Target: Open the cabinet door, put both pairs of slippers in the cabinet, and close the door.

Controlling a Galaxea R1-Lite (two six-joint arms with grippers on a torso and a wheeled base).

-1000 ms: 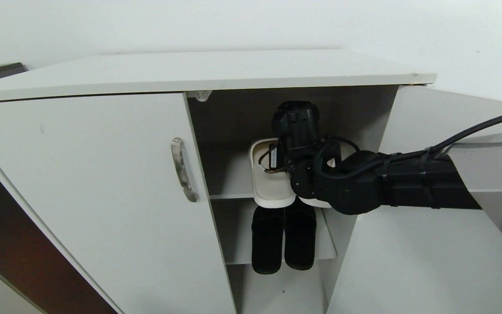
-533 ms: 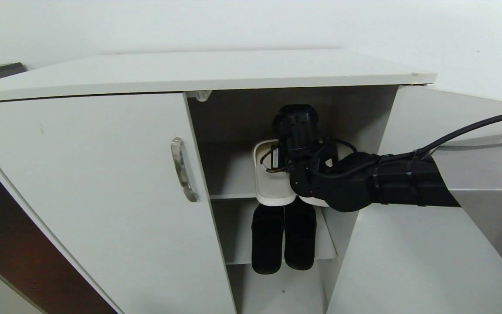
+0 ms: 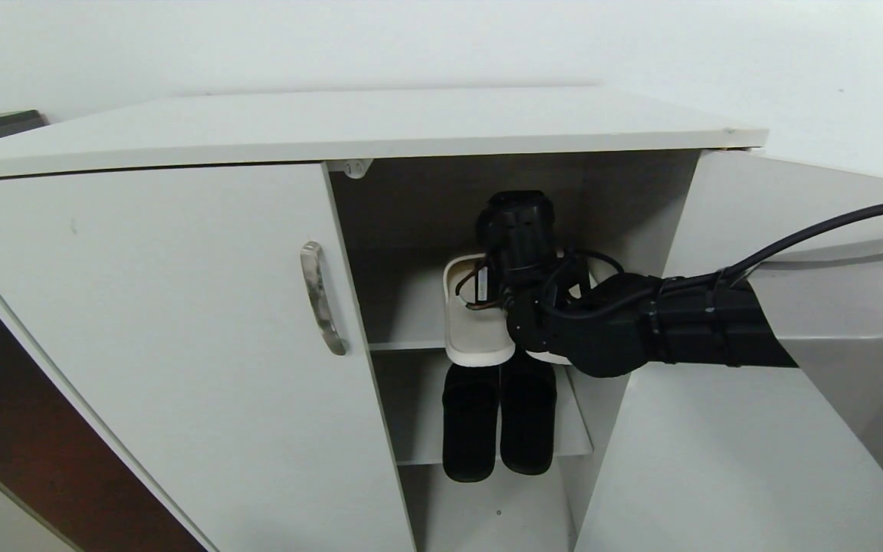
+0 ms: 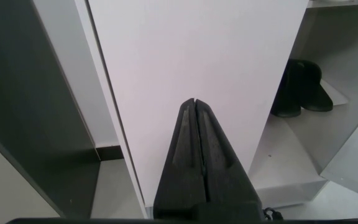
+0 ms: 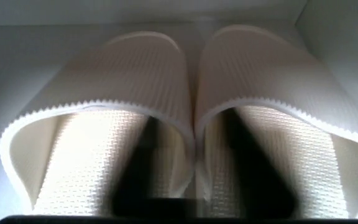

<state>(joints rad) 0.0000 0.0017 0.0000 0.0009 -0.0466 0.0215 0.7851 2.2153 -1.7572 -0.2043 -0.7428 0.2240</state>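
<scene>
Plain white wall (image 3: 411, 38) is filling the background behind a pale grey laminate cabinet (image 3: 334, 123), boxy with a flat, thin-edged top. Its left door (image 3: 181, 345) is sitting closed, smooth and matte. Its right door (image 3: 717, 460) is hanging swung out wide and exposing the shelves.

The right arm is reaching into the opening from the right, and the right gripper (image 3: 518, 253) is hovering just over the upper shelf (image 3: 407, 307). It is releasing the white slippers (image 3: 480, 330), whose heels are overhanging the shelf's front edge. In the right wrist view its two dark fingers appear to be sitting one inside each slipper, easing off the adjoining straps between them. The straps are arching in a soft waffle weave with scalloped edges.

On the lower shelf (image 3: 418, 414) the black slippers (image 3: 499, 422) are lying side by side, matte and rounded, also with heels past the edge. A curved brushed-metal handle (image 3: 323, 299) is gleaming on the left door.

The left gripper (image 4: 194, 109) is hanging in front of the left door, its ribbed fingers pressed together on nothing.

The second pair is being placed. By my reading, the next move calls for sliding the pair deeper and drawing the arm out clear before the right door is swung closed.
</scene>
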